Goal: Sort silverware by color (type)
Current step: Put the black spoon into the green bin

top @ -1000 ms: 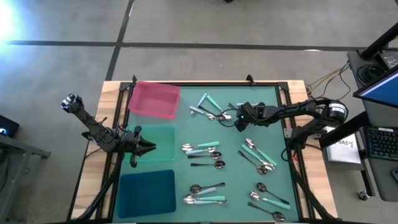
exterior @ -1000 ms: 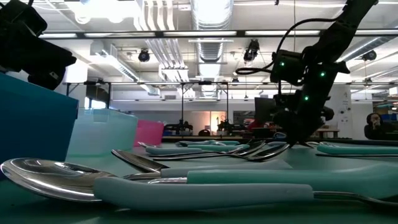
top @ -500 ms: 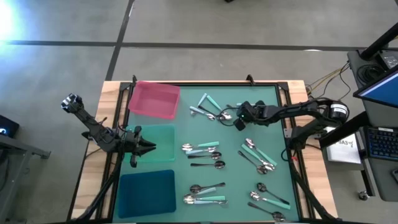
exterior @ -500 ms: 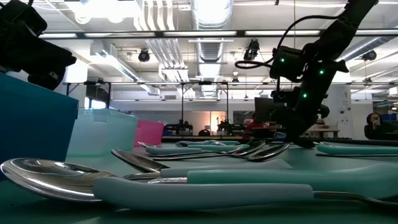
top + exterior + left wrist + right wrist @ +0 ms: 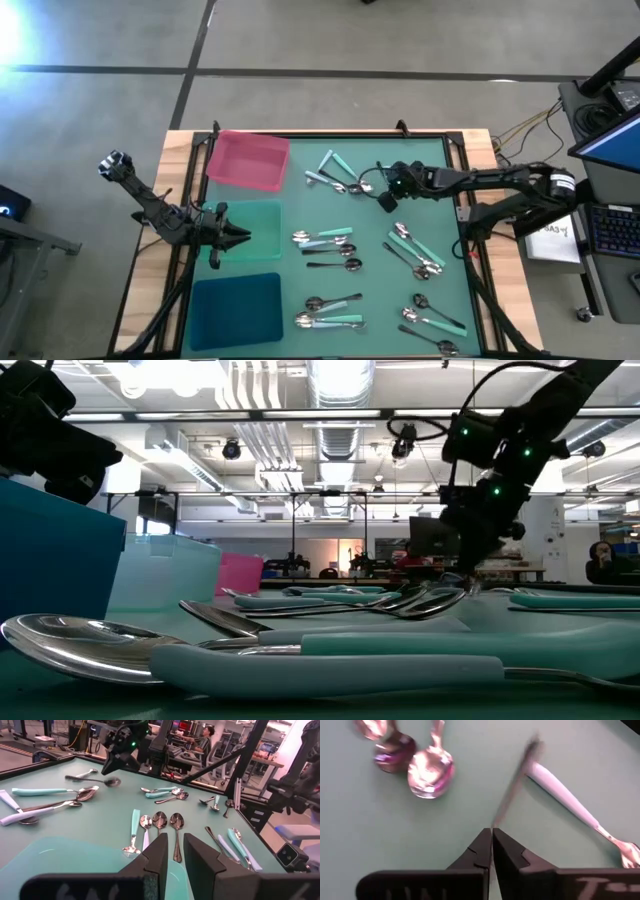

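The silverware [image 5: 340,245] lies scattered over the green mat: spoons with dark metal, mint or pale lavender handles. My right gripper [image 5: 384,197] is at the far middle of the mat, shut on a thin silver spoon [image 5: 515,780]. Two spoon bowls [image 5: 430,770] and a pale lavender handle [image 5: 560,785] lie just beyond it. My left gripper [image 5: 240,238] hovers over the pale green tray [image 5: 262,215] at the left. Its fingers [image 5: 159,857] stand a narrow gap apart with nothing between them. My right gripper pinches the silver spoon's thin handle [image 5: 495,822] between its two fingertips, coming from above and slanting in from the table's right. The handle runs on past the fingers, away from the wrist. Whether its far end [image 5: 534,744] rests on the mat, I cannot tell.
A pink tray [image 5: 247,160], the pale green tray and a blue tray [image 5: 235,305] stand in a column along the left side. Spoon groups lie mid-mat [image 5: 325,240], at the right [image 5: 415,250] and near the front edge [image 5: 330,310]. A person [image 5: 202,745] sits beyond the table.
My right gripper has shut on the silver spoon's handle at the far middle of the mat, and its wrist has risen a little. The left arm has kept still.
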Robot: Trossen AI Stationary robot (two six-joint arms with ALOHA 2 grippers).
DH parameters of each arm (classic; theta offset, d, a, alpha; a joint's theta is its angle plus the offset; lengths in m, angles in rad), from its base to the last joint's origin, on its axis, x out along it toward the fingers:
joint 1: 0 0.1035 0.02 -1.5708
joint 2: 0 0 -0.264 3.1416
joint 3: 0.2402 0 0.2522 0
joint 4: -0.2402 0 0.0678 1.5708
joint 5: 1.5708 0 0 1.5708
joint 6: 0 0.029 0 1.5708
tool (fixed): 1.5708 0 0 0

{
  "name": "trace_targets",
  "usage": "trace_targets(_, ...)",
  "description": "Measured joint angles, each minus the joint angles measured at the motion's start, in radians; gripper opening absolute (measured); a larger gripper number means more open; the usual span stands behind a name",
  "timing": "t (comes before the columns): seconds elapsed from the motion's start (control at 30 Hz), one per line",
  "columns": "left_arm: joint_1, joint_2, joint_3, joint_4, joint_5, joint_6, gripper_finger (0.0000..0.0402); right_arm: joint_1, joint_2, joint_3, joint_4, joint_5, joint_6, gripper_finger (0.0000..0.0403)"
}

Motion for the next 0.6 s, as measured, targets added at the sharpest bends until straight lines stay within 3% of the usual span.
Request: trace_targets(0.6,0.001,0.0,0.0,0.014,-0.016,0.0,0.0045,0.001,-0.075,0.0,0.002,-0.083,-0.002,0.0008)
